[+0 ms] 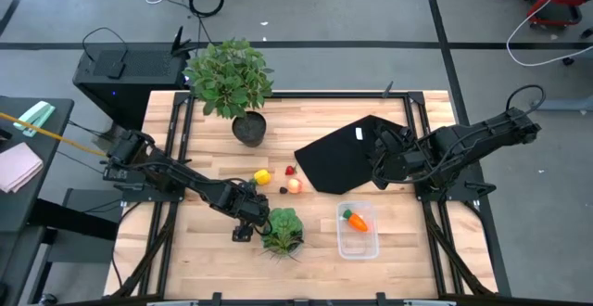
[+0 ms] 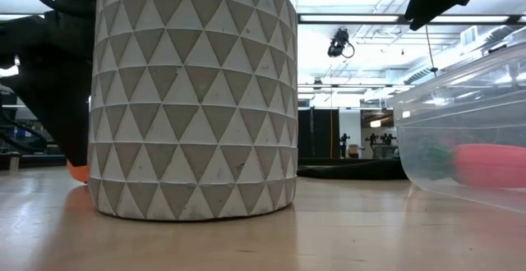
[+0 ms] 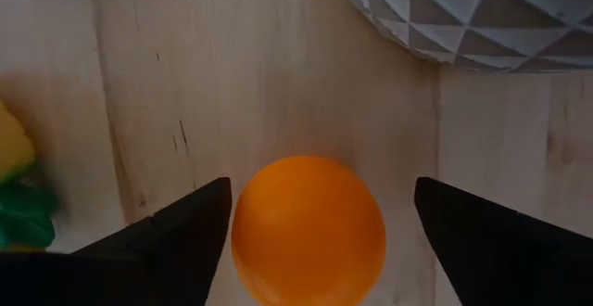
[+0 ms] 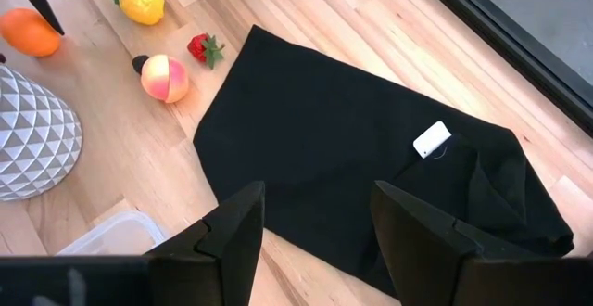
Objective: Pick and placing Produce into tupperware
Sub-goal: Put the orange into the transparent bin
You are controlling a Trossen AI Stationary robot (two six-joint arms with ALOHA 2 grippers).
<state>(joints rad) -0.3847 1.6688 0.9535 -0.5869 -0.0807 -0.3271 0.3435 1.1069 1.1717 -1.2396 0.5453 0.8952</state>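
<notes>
the left pincer (image 3: 315, 227) stands wide open, holding nothing, straddling the orange ball (image 3: 308, 230) on the bench just beside the potted plant (image 1: 282, 230); smooth, round, probably light and slippery, it wants gripping across its widest middle.

Patterned pot (image 2: 193, 98) left, clear tupperware (image 2: 468, 131) rt
</notes>
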